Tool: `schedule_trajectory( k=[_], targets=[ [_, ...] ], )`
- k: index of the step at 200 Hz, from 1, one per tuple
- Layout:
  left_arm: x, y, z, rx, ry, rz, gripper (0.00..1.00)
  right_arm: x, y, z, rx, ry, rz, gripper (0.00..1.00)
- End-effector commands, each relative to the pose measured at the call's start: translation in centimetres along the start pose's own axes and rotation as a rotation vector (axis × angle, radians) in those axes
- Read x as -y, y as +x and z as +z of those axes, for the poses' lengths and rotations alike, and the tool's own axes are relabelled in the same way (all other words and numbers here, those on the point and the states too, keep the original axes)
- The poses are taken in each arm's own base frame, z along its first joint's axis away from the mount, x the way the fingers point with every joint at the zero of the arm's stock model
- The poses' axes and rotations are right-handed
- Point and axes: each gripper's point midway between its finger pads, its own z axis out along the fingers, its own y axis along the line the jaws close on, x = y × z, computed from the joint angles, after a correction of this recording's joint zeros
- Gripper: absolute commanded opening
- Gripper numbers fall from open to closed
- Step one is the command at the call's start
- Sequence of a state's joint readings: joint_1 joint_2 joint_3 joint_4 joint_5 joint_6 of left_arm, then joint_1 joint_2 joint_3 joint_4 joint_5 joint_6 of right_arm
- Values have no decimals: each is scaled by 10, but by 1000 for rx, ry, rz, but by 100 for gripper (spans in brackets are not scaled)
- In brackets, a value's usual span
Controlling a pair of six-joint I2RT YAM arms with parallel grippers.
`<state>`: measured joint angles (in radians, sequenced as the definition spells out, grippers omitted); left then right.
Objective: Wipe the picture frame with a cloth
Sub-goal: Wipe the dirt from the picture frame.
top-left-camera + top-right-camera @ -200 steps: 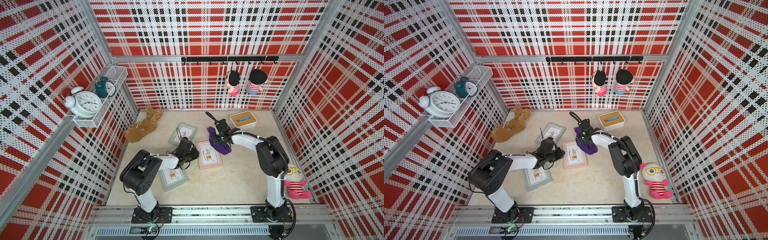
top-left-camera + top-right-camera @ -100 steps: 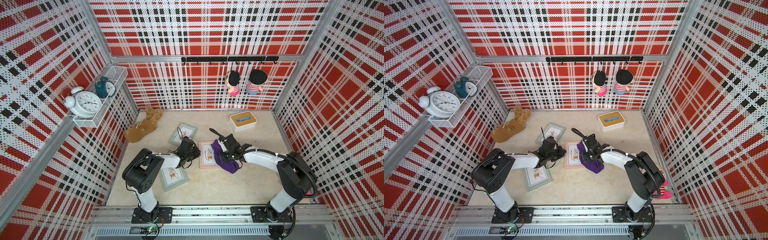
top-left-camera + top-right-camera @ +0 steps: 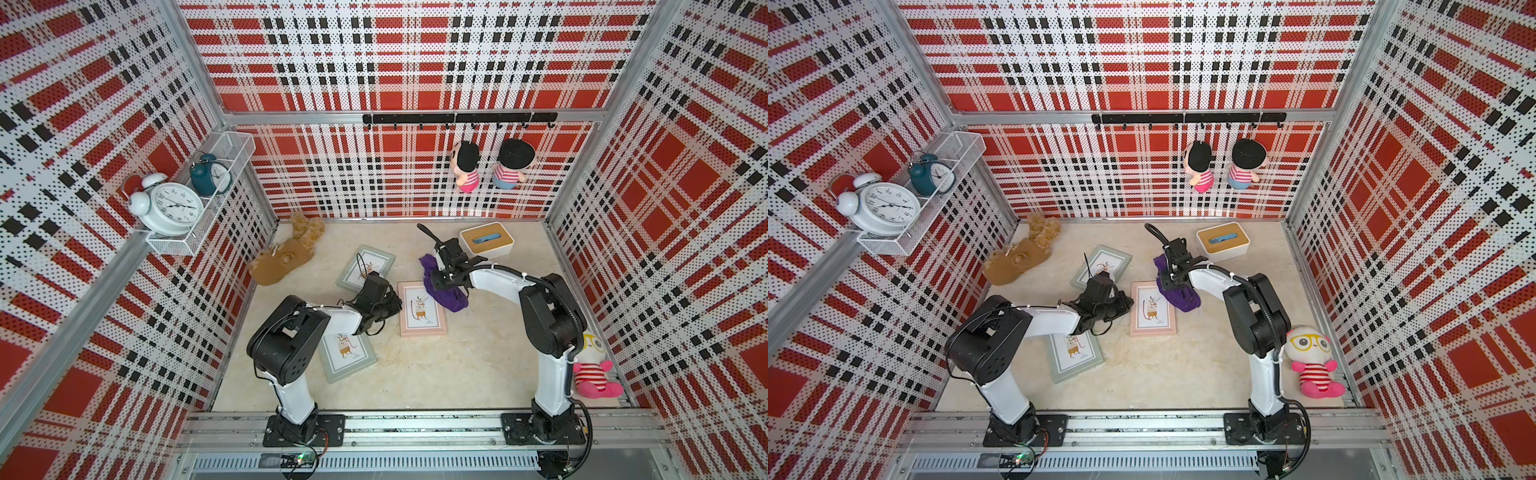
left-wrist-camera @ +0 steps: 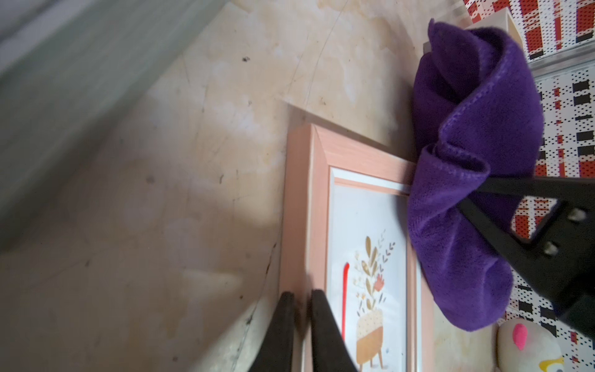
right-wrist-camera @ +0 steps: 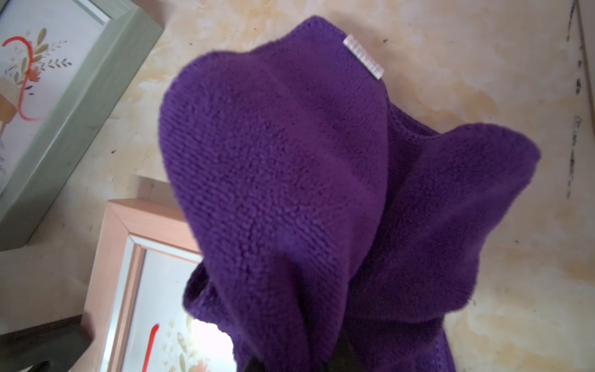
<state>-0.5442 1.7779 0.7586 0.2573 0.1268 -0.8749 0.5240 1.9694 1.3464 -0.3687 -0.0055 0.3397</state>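
Note:
The pink picture frame (image 3: pixel 422 316) (image 3: pixel 1152 311) lies flat mid-table, showing a plant print with a red stroke on it. My left gripper (image 4: pixel 301 301) is part open at the frame's left rail, one finger on each side of it. The purple cloth (image 3: pixel 449 297) (image 3: pixel 1179 297) (image 5: pixel 289 161) hangs bunched from my right gripper (image 3: pixel 438 286), which is shut on it. The cloth's folds hide the fingertips. It drapes over the frame's far right corner (image 4: pixel 415 180) and onto the table beside it. Its white tag (image 5: pixel 363 58) faces up.
Two green frames (image 3: pixel 365 266) (image 3: pixel 347 353) lie left of the pink one, and the left arm crosses the near one. A brown plush (image 3: pixel 282 262) sits far left, a wooden-lidded white box (image 3: pixel 486 241) far right, and a doll (image 3: pixel 592 365) by the right arm's base.
The right gripper swept the cloth toward the front over the pink frame, then back toward the rear. The left gripper stayed at the frame's left rail.

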Motion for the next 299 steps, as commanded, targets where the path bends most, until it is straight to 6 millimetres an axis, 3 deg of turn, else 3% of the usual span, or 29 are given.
schedule_trajectory(
  k=[1, 35, 47, 64, 86, 122, 149, 164, 178, 194, 224, 247, 272, 299],
  targets=[
    [-81, 67, 5, -206, -274, -24, 14, -29, 59, -18, -115, -88, -70, 0],
    [-86, 70, 2, -194, -294, -50, 13, -32, 133, -55, -208, -132, -67, 0],
    [-87, 70, 1, -187, -299, -56, 13, -37, 148, -66, -224, -170, -61, 0],
    [-87, 70, 0, -186, -299, -54, 13, -41, 154, -73, -219, -200, -61, 0],
    [-88, 71, 0, -191, -299, -46, 13, -30, 134, -58, -185, -113, -74, 0],
    [-88, 72, 0, -197, -294, -23, 13, -4, 69, -24, -139, 75, 19, 0],
    [-91, 74, 3, -209, -297, -11, 13, 8, 24, -5, -71, 123, 46, 0],
    [-92, 76, 4, -216, -300, -11, 12, 2, 19, 2, -110, 118, 46, 0],
    [-93, 76, 3, -212, -306, -14, 12, -8, 38, 1, -148, 99, 29, 0],
    [-98, 77, 2, -209, -320, -22, 12, -12, 77, -7, -194, 75, 24, 0],
    [-106, 82, 2, -205, -340, -47, 11, -23, 142, -41, -254, 2, 51, 0],
    [-109, 86, 3, -208, -337, -58, 11, -29, 158, -52, -275, -44, 126, 0],
    [-108, 86, 4, -209, -330, -56, 11, -7, 133, -35, -254, 72, 114, 0],
    [-100, 82, 4, -208, -304, -33, 11, 22, 62, -9, -145, 124, 123, 0]
  ],
)
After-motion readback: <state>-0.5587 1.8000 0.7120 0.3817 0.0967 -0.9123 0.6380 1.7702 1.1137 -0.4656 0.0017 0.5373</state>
